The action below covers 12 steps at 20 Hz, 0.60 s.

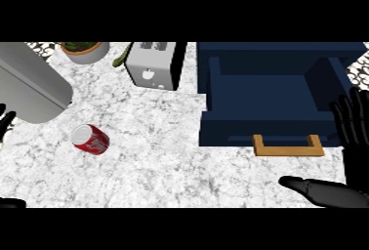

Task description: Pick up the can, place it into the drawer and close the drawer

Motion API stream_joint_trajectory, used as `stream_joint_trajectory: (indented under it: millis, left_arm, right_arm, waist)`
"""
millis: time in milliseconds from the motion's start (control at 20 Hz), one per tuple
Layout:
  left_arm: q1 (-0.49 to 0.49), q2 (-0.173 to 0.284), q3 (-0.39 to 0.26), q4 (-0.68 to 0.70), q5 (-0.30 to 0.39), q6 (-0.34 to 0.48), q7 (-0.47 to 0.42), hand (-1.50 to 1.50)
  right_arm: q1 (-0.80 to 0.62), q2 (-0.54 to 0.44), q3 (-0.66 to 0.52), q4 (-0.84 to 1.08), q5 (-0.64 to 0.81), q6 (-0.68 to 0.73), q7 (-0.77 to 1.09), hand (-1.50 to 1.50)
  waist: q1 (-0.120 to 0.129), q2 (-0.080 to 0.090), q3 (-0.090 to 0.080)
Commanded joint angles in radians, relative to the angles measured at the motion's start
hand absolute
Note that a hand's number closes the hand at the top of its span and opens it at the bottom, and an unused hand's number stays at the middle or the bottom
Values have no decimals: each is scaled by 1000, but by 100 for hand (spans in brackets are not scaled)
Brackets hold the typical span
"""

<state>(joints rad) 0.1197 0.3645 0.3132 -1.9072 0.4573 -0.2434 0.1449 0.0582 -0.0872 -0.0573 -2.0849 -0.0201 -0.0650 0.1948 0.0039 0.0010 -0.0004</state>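
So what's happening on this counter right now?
Nothing is being held yet. A red can stands upright on the marble counter, untouched. To its right the dark blue drawer stands open with its wooden handle toward the robot. The robot's right hand is open beside the drawer, and only a little of its left hand shows at the left edge. A toaster sits at the back.

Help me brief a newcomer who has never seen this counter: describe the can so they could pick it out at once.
Start at the big grey cylinder along the left of the marble counter. Just below and to its right stands the can, alone on bare marble, well left of the open blue drawer. It is the only red thing there, small, with a silver top.
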Motion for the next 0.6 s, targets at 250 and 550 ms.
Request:
stream_joint_trajectory:
  millis: [250,550]
  left_arm:
    - [-110,84,119,105,117,-65,124,-150]
    - [-131,21,63,150,0,-75,101,-150]
  right_arm:
    - [53,-15,-56,25,-40,49,-17,-150]
    - [46,7,-52,25,-9,34,-33,-150]
  waist:
    - [-7,-2,1]
    - [-7,-1,0]
